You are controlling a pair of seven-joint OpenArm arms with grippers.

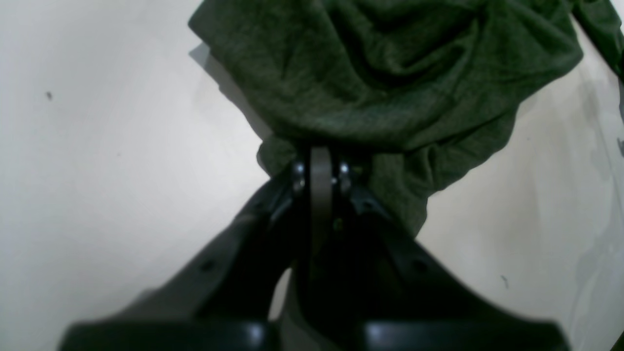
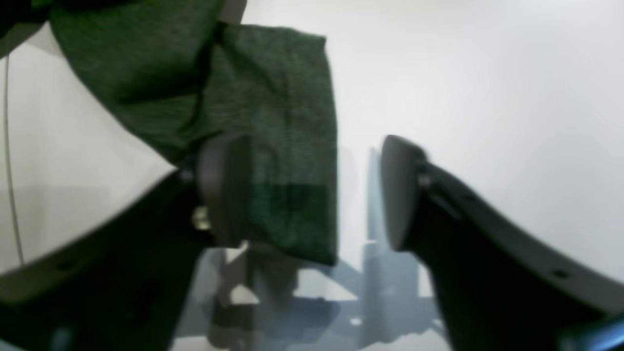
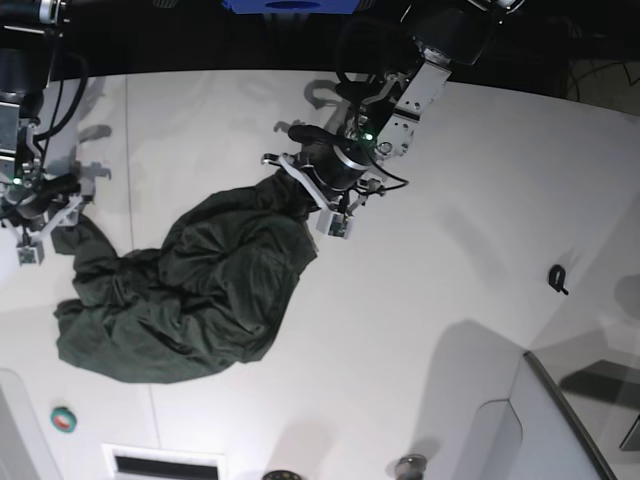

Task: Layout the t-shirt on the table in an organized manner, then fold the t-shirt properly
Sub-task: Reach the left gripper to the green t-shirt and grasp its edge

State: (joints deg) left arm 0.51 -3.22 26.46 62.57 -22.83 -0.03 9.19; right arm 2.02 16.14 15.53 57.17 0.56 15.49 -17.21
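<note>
The dark green t-shirt (image 3: 200, 285) lies crumpled in a long heap on the white table (image 3: 450, 250), left of centre. My left gripper (image 1: 319, 163) is shut on a bunched edge of the t-shirt (image 1: 390, 73); in the base view this gripper (image 3: 298, 185) is at the heap's upper right end. My right gripper (image 2: 312, 190) stands open, with a hanging fold of the t-shirt (image 2: 287, 122) lying against one of its fingers (image 2: 224, 190) and a gap to the other. In the base view the right gripper (image 3: 45, 212) sits at the heap's far left end.
A small black object (image 3: 557, 278) lies on the table at the right. A grey bin (image 3: 540, 420) stands at the lower right corner. A small green and red round thing (image 3: 63, 418) and a slotted vent (image 3: 160, 465) lie near the front left edge.
</note>
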